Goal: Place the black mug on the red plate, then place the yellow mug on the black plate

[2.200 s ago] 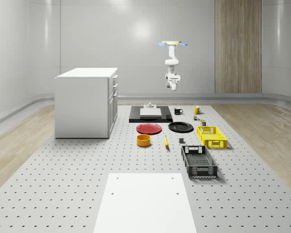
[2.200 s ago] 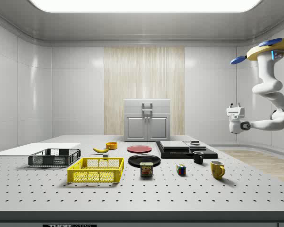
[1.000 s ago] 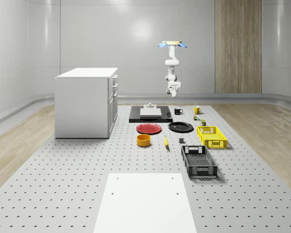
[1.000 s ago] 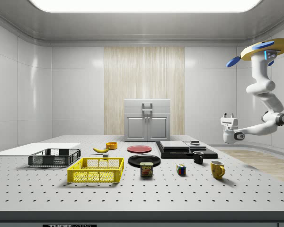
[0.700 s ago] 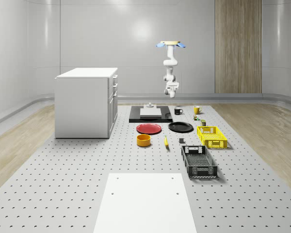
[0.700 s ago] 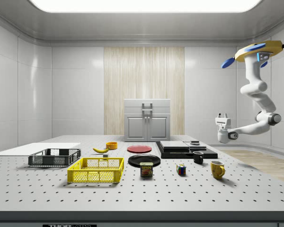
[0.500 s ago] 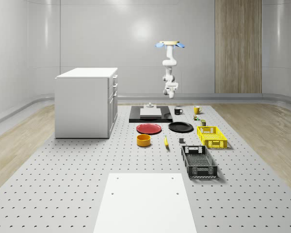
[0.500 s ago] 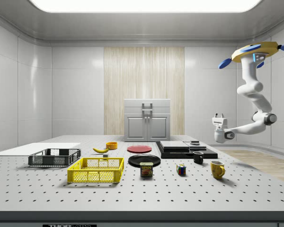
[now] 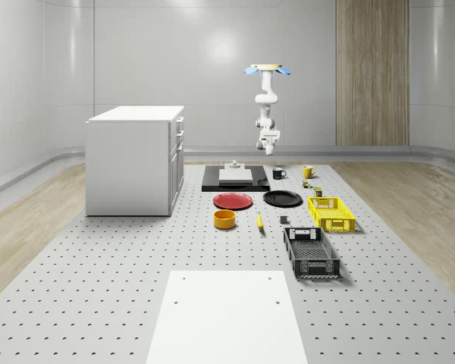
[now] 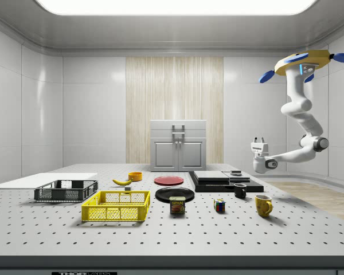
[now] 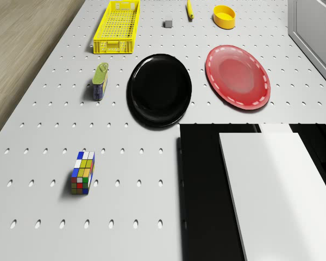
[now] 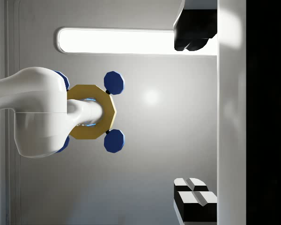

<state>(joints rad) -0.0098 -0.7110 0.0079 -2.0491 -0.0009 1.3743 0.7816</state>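
The black mug point(image 9: 278, 173) point(image 10: 240, 191) and the yellow mug point(image 9: 308, 171) point(image 10: 264, 205) stand on the table near its far end. The red plate point(image 9: 233, 201) point(image 11: 238, 76) and the black plate point(image 9: 282, 199) point(image 11: 159, 89) lie side by side, both bare. The drone point(image 9: 269, 70) point(image 10: 301, 62) hovers high above the table's far end. Its arm hangs down and bends, so that my gripper point(image 10: 258, 139) point(image 12: 175, 119) points up at the ceiling, open and holding nothing. It hangs well above the black mug, slightly toward the side view's right.
A black platform with a white slab point(image 9: 236, 177) point(image 11: 271, 190) sits beside the mugs. A Rubik's cube point(image 11: 82, 172), a can point(image 11: 100, 81), a yellow crate point(image 9: 331, 213), a black crate point(image 9: 311, 252), a yellow bowl point(image 9: 225, 218) and a banana point(image 9: 259, 221) lie around. A white cabinet point(image 9: 136, 159) stands at the whole-scene view's left.
Drone and arm have drifted toward the side view's left, bringing the gripper lower and closer over the black mug. The mugs and plates have not moved.
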